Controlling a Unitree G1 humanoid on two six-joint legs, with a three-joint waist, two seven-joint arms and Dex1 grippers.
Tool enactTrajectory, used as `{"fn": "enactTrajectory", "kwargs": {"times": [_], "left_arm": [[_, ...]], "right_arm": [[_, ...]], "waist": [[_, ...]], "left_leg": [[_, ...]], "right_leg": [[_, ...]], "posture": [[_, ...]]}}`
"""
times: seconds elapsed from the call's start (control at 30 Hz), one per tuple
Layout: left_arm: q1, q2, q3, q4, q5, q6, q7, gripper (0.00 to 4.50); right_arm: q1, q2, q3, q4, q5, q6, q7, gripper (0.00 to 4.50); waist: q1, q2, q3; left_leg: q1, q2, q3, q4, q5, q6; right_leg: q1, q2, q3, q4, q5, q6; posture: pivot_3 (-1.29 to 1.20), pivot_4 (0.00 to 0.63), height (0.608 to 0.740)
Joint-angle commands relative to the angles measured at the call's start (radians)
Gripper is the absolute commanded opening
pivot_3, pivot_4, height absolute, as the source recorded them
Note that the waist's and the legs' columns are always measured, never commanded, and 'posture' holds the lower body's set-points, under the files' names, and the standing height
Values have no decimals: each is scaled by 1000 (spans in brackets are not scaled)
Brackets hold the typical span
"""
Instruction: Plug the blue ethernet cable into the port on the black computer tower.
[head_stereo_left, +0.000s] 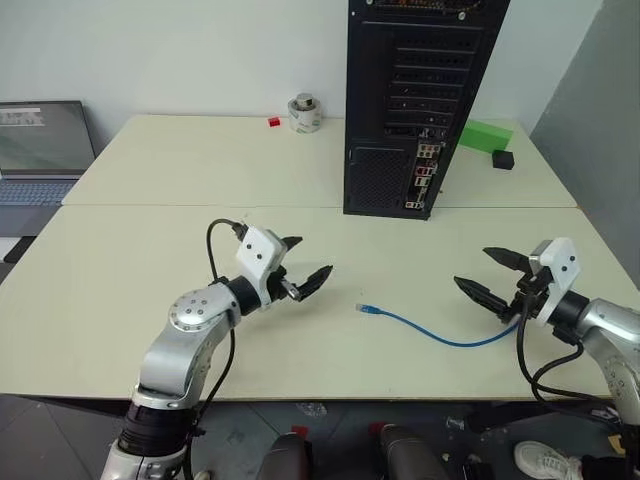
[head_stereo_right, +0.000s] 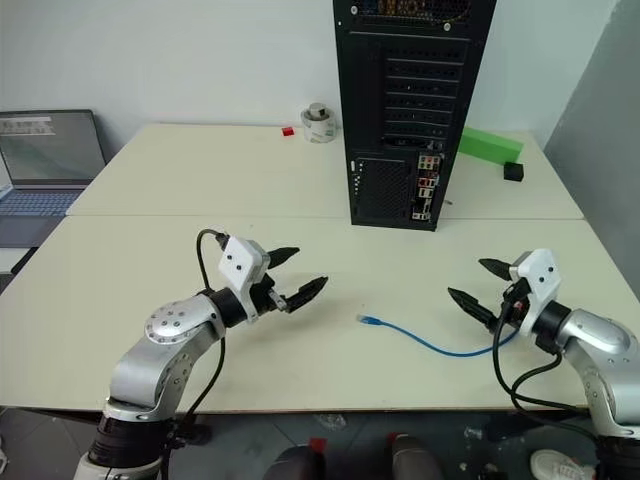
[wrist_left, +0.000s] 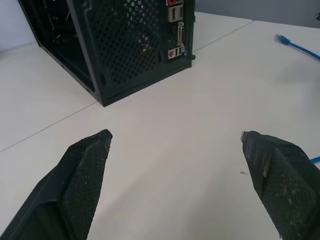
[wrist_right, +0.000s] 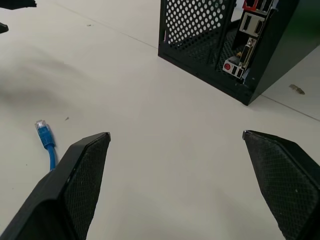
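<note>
Left gripper (head_stereo_left: 302, 262) hangs over the pale matte table (head_stereo_left: 150, 260) with both tapered black fingers spread wide, nothing between them. Up close those fingers (wrist_left: 82, 182) have a fine dimpled, rubbery-looking texture and come to blunt wedge tips. Way off at the left edge sits a grey laptop (head_stereo_left: 40, 150) with its lid up.

Moving right, the blue ethernet cable (head_stereo_left: 440, 335) lies loose on the table between the two grippers, a thin glossy line in a shallow curve, with its small clear-tipped plug (head_stereo_left: 367, 310) at the end nearer the left gripper. Its other end runs under the right gripper.

Behind it, the black computer tower (head_stereo_left: 415, 100) stands upright, boxy metal with horizontal slot covers, a perforated mesh grille and a narrow strip of coloured ports low on its back.

Right gripper (head_stereo_left: 495, 275) is spread wide too, empty, just above the cable's far end. A flat green block (head_stereo_left: 485, 135) sits behind the tower.
</note>
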Motion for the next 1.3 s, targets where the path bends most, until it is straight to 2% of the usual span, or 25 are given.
{"fn": "enactTrajectory", "kwargs": {"times": [0.03, 0.5, 0.63, 0.8, 1.3], "left_arm": [[8, -3, 10, -55, -16, -48, 1, 4418], [19, 22, -3, -62, -10, -31, -4, 4418], [26, 66, 3, -67, -18, -30, -47, 4418], [66, 158, 10, -96, -88, -38, -188, 4418], [103, 217, 0, -115, -132, -33, -254, 4418]], "right_arm": [[-25, -11, -12, -8, -1, -24, 20, 4500], [-30, -13, -18, 3, -9, -28, 36, 4500], [-27, -26, -7, -29, 17, 8, 62, 4500], [-16, -45, 25, -95, 43, 51, 107, 4500], [-27, -60, 142, -252, 83, 151, 143, 4500]], "waist": [[0, 0, 0], [0, 0, 0], [0, 0, 0], [-2, 0, 0], [-1, -1, 1]], "left_leg": [[0, 0, 0, 0, 0, 0], [0, 0, 0, 0, 0, 0], [0, 0, 0, 0, 0, 0], [0, 0, 0, 0, 0, 0], [0, 0, -3, 0, 0, 0]], "right_leg": [[0, 0, 0, 0, 0, 0], [0, 0, 0, 0, 0, 0], [0, 0, 0, 0, 0, 0], [0, 0, 0, 1, 0, 0], [0, 0, -1, 0, -2, 2]], "posture": [[0, 150, 740], [0, 150, 740], [0, 150, 740], [0, 150, 740], [0, 150, 740]]}}
